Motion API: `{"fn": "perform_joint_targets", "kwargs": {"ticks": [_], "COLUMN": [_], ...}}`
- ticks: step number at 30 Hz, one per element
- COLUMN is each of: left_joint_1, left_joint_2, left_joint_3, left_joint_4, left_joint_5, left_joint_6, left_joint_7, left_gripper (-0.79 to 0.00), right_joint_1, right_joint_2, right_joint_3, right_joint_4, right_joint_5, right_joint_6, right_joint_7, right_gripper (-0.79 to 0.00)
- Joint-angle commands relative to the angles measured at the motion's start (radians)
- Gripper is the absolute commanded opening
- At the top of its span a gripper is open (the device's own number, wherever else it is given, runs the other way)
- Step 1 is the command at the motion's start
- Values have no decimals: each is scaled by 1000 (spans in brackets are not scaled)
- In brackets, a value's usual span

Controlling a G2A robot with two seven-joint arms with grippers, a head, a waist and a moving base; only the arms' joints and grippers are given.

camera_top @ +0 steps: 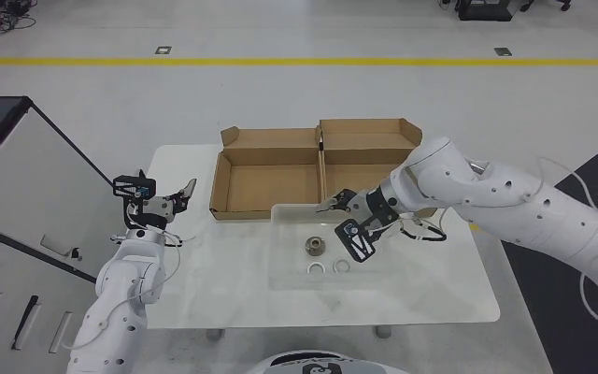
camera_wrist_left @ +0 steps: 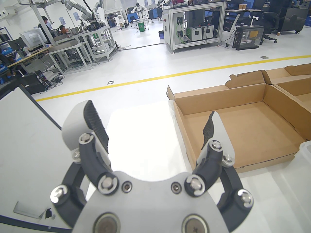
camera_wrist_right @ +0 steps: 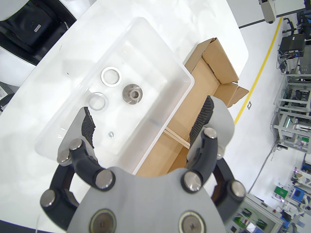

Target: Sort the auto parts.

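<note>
Parts lie in the clear tub (camera_wrist_right: pixel 170 50) on the table (camera_wrist_right: pixel 194 13): a flanged metal hub (camera_wrist_right: pixel 132 94), a flat ring (camera_wrist_right: pixel 111 76) and a second ring (camera_wrist_right: pixel 97 101) near it, and a small nut (camera_wrist_right: pixel 111 134) apart from them. The right gripper (camera_wrist_right: pixel 147 106) hangs above the tub, fingers spread, nothing held. The left gripper (camera_wrist_left: pixel 151 110) is also spread wide, over the table's left side beside a cardboard box (camera_wrist_left: pixel 243 127).

Judgement: the hub looks stiff, smooth and dense (best taken across the raised centre collar). The rings are thin and lie flat on the tub floor, so they are likely to slip; pinch them across the rim. The nut is tiny and easily missed.
</note>
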Motion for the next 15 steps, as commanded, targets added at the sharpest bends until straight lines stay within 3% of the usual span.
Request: {"fn": "perform_joint_targets", "kwargs": {"ticks": [1, 7, 15], "left_joint_1": [0, 0, 0], "left_joint_2": [0, 0, 0], "left_joint_3": [0, 0, 0], "left_joint_4": [0, 0, 0], "left_joint_5": [0, 0, 0], "left_joint_6": [0, 0, 0], "left_joint_7": [0, 0, 0], "left_gripper": [0, 0, 0], "right_joint_1": [-4, -40, -11], "right_joint_2": [0, 1, -12], "right_joint_3": [0, 11, 0], "right_joint_4": [2, 55, 34], "right_joint_5": [2, 144, 501], "right_joint_6": [5, 0, 0], "right_joint_7": [1, 114, 587], "right_gripper": [0, 0, 0]}}
